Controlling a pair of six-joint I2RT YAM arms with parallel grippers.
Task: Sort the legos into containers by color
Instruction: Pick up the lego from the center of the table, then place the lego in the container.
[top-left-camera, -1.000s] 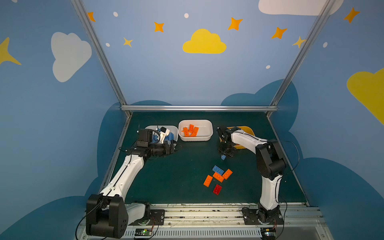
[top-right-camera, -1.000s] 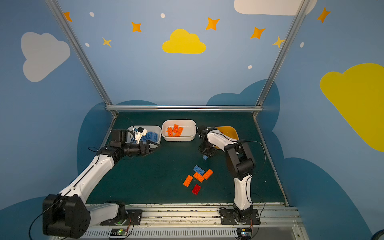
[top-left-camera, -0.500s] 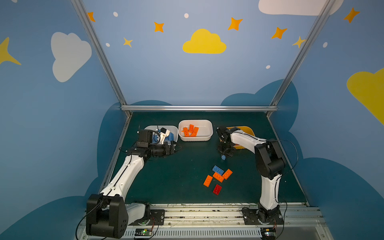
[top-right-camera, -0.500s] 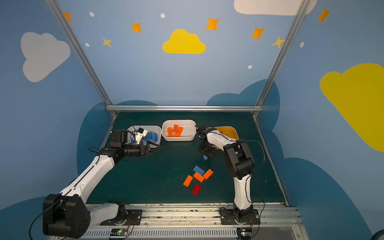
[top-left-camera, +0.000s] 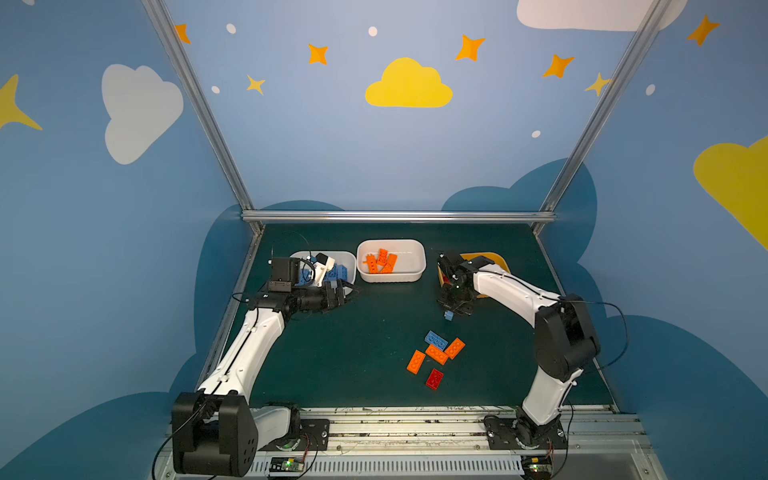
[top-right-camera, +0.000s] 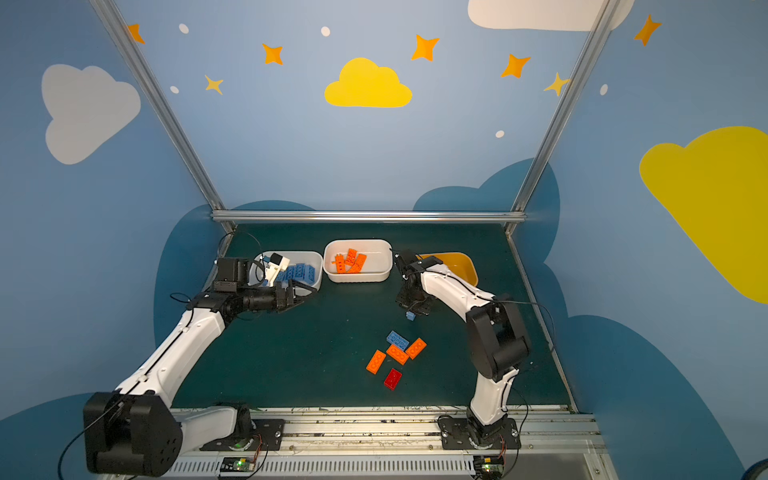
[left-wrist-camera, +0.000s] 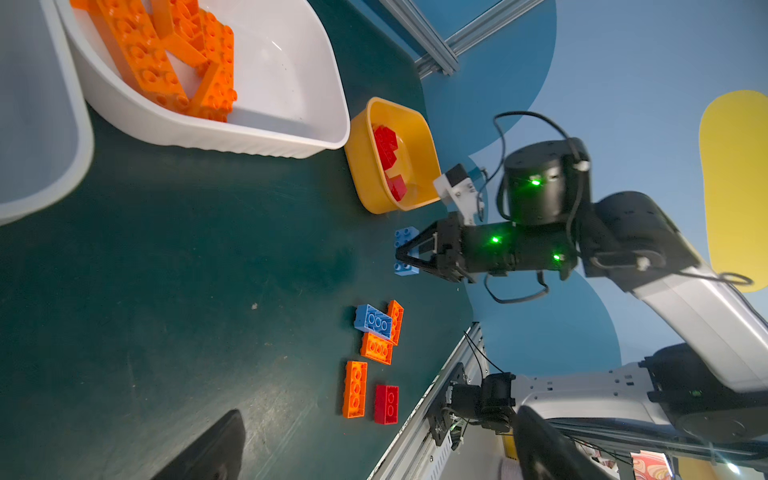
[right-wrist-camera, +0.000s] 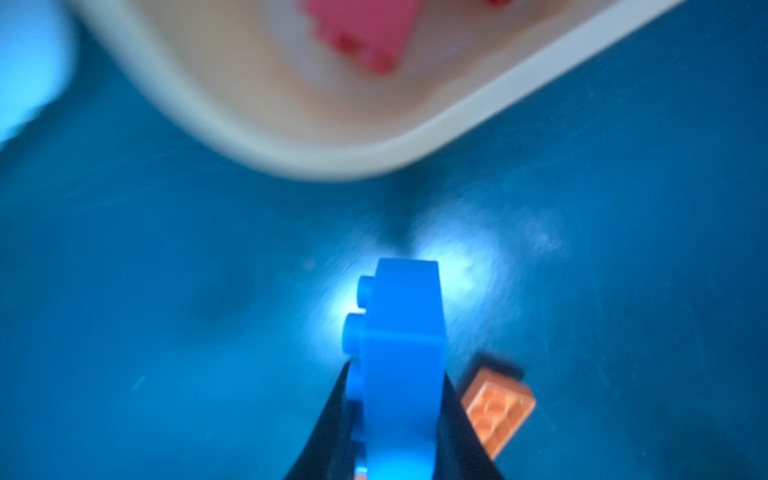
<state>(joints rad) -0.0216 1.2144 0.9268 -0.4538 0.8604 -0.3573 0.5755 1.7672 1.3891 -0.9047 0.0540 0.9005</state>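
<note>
The right pincer (left-wrist-camera: 399, 254) grips a small blue brick (right-wrist-camera: 401, 332) by its flat sides; light, stiff and slick, I'd guess; the left pincer (top-left-camera: 343, 293) gapes wide, empty.

A dark green worktop (top-left-camera: 353, 353) is spreading across the booth's base and showing faint scuffs. Blue walls (top-left-camera: 332, 158) are closing it in on three sides, displaying a yellow cloud (top-left-camera: 409, 85), a white cloud (top-left-camera: 139, 110) and orange stars (top-left-camera: 318, 54). An aluminium crossbar (top-left-camera: 399, 216) is running along the back edge, with slanted posts (top-left-camera: 200, 104) rising from its ends. A slotted metal strip (top-left-camera: 395, 465) is lining the front.
</note>
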